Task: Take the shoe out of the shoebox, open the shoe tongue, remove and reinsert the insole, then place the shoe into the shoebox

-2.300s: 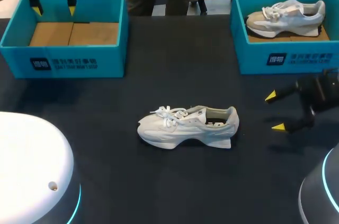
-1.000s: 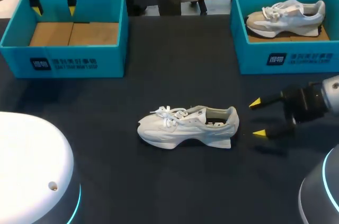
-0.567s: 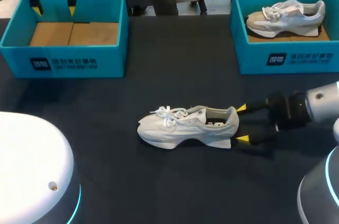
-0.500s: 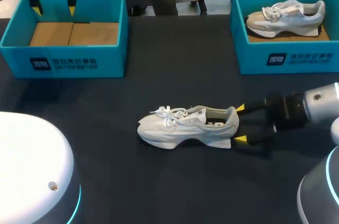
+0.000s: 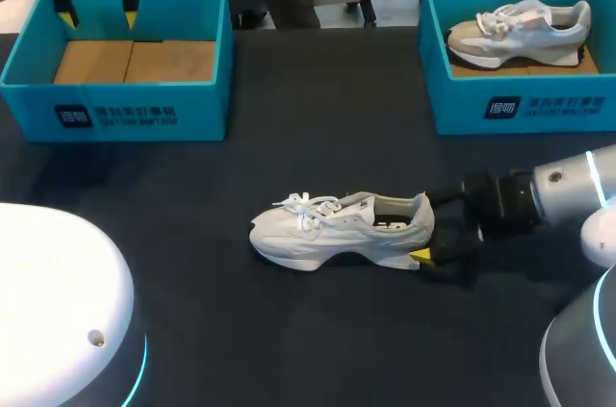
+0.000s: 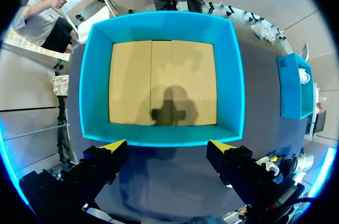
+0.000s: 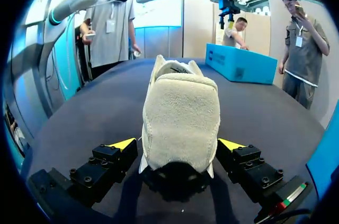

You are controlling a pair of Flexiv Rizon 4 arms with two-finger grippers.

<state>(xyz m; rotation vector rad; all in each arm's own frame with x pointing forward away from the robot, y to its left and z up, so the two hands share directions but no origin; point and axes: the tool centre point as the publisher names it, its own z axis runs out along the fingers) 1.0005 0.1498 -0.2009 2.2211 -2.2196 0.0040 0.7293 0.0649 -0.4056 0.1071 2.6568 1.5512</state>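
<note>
shoe (image 5: 337, 229) out on the dark table (image 5: 289, 349), standing on its sole well apart from both blue boxes, toe toward the robot's left, so i'd say the first step is done. the right hand (image 7: 177, 143) sits low at the heel with its fingers spread, one on each side, and as far as i can see not yet clamped on it. the laces look undisturbed and the tongue unopened, and the insole work and the return to the box are all left to do, by my reckoning. the left hand (image 6: 167, 147) hangs over the near wall of the empty shoebox (image 5: 115, 104), fingers apart, holding nothing. the other shoebox (image 5: 520, 104) holds a second shoe (image 5: 520, 30)
</note>
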